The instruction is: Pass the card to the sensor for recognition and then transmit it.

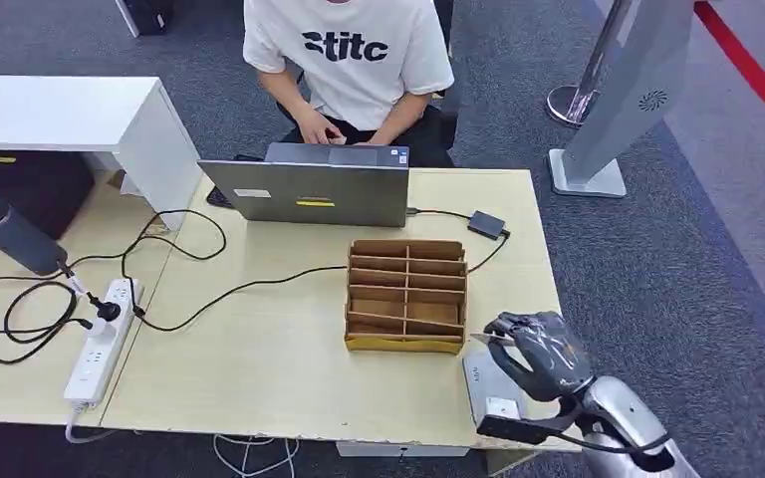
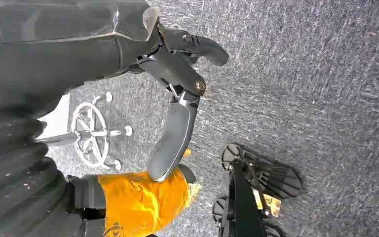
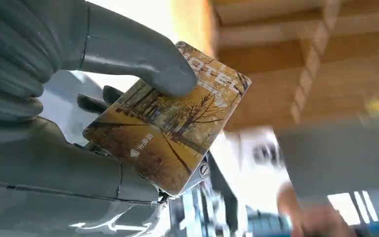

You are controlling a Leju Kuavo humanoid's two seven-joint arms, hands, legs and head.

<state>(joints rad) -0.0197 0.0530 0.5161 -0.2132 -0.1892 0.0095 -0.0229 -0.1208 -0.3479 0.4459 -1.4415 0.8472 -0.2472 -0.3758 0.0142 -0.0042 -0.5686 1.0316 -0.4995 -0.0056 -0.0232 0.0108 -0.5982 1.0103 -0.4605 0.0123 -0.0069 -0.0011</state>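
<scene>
The right hand (image 3: 79, 98) pinches one card (image 3: 170, 116) with yellow trees and small unreadable writing, above the desk (image 1: 259, 368) corner. The left hand (image 2: 172, 98) hangs, fingers spread. A shirt (image 1: 344, 50) says "stitc".

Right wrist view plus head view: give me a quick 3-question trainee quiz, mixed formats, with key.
1. True or false: the right hand holds the card pinched under its thumb.
2. Multiple choice: in the head view, where is the right hand relative to the wooden divider box?
A. inside a compartment
B. beside it, near the table's right edge
C. over the laptop
3. Fill in: the person sits behind the open ____.

Key:
1. True. The thumb presses on the card's printed face and darker fingers show behind it.
2. B. The hand is over a grey flat device, apart from the box.
3. Laptop.
</scene>
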